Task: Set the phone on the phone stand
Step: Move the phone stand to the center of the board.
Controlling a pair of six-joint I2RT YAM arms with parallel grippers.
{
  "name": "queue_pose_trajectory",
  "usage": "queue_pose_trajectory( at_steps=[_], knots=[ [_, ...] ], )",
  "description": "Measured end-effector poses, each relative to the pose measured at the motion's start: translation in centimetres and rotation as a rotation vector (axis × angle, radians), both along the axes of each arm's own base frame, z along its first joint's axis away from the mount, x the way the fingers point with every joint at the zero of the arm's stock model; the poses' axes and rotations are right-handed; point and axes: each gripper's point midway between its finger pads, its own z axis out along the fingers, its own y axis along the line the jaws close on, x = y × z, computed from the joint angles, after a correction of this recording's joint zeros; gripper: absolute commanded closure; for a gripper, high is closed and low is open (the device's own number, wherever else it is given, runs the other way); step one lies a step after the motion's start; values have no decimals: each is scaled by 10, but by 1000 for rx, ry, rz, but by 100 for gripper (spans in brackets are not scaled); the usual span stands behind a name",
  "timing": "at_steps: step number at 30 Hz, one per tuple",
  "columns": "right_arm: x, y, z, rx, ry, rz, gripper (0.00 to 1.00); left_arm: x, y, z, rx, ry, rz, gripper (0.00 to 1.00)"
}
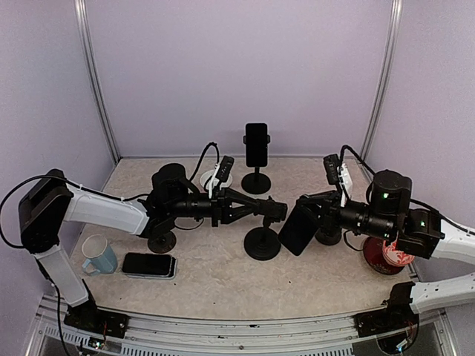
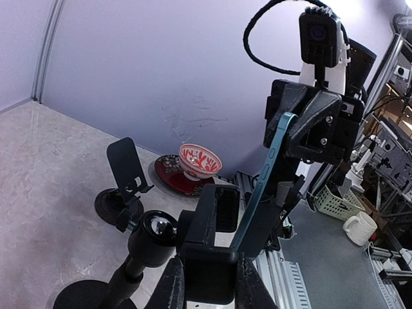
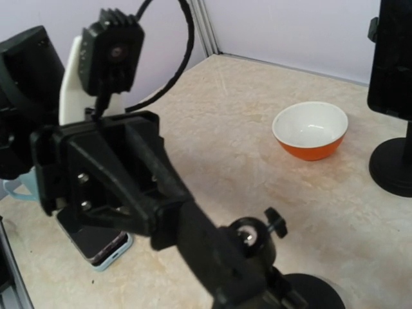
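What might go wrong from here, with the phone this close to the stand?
1. The phone hangs tilted in the right gripper beside the clamp of the phone stand, so it may catch the clamp's edge instead of seating.
2. The left gripper pinches that clamp above a ball joint; a push might swivel it or tip the stand.

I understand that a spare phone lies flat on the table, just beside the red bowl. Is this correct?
Not quite. The spare phone does lie flat on the table, but beside the blue mug, not the red bowl at the right. The top external view shows it.
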Motion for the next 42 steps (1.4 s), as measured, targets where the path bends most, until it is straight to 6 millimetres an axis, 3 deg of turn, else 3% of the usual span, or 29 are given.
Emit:
queue_pose_trajectory(
  at_steps=[19,23,27,30,36,42],
  knots=[
    [-4,14,-14,-56,8,76,100,-37,10,2,58,4,27,100],
    [-26,27,-8,-94,-2,248,100,-40,13,2,70,2,30,100],
    [-67,48,14,-36,-3,519,100,-41,11,1,73,-2,36,100],
    [-87,52,28,28,-19,639,100,-46,8,2,73,-10,29,100],
    [-101,59,49,98,-69,740,100,-60,0,3,71,-32,11,100],
    [-98,74,50,98,-82,787,100,-77,-7,4,80,-50,-15,100]
  ],
)
